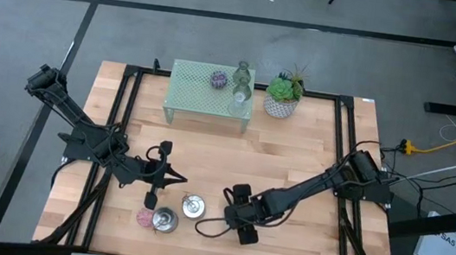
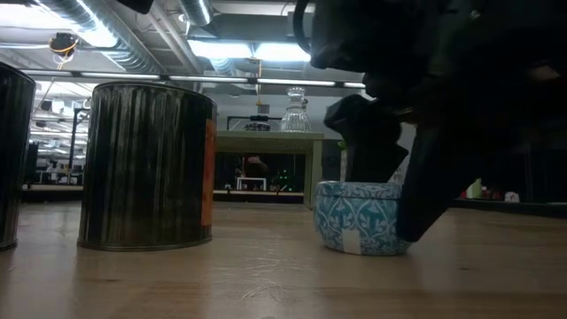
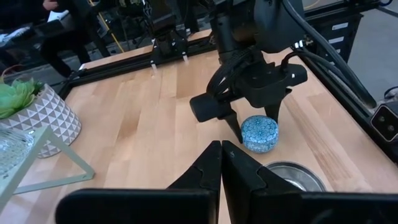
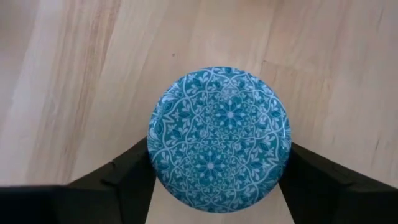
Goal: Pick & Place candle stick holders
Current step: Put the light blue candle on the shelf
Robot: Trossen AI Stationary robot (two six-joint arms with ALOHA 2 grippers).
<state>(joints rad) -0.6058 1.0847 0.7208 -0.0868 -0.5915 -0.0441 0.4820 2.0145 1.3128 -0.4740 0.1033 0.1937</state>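
A round blue patterned candle stick holder (image 4: 219, 140) stands on the wooden table, also seen in the left wrist view (image 3: 259, 132) and the low view (image 2: 361, 217). My right gripper (image 4: 219, 168) comes down over it with one finger on each side; in the high view the gripper (image 1: 240, 209) hides it. My left gripper (image 3: 221, 146) hangs shut above the table to the left (image 1: 171, 175), touching nothing. Two silver holders (image 1: 193, 205) (image 1: 165, 219) and a pink one (image 1: 145, 217) stand on the table near its front edge. My right gripper pinches the blue holder between its two fingers (image 4: 124, 177), at opposite points of its round side wall (image 4: 152, 155). The fingers come from above, pointing steeply down. The holder stands upright with its bottom (image 2: 363, 248) on the table.
At the far edge a mint-green mesh stand (image 1: 189, 88) carries a purple holder (image 1: 218, 79) and two clear glass ones (image 1: 242, 75) (image 1: 240, 103). A green plant in a white pot (image 1: 284, 95) stands to its right. Bare wood lies between the stand and the grippers.
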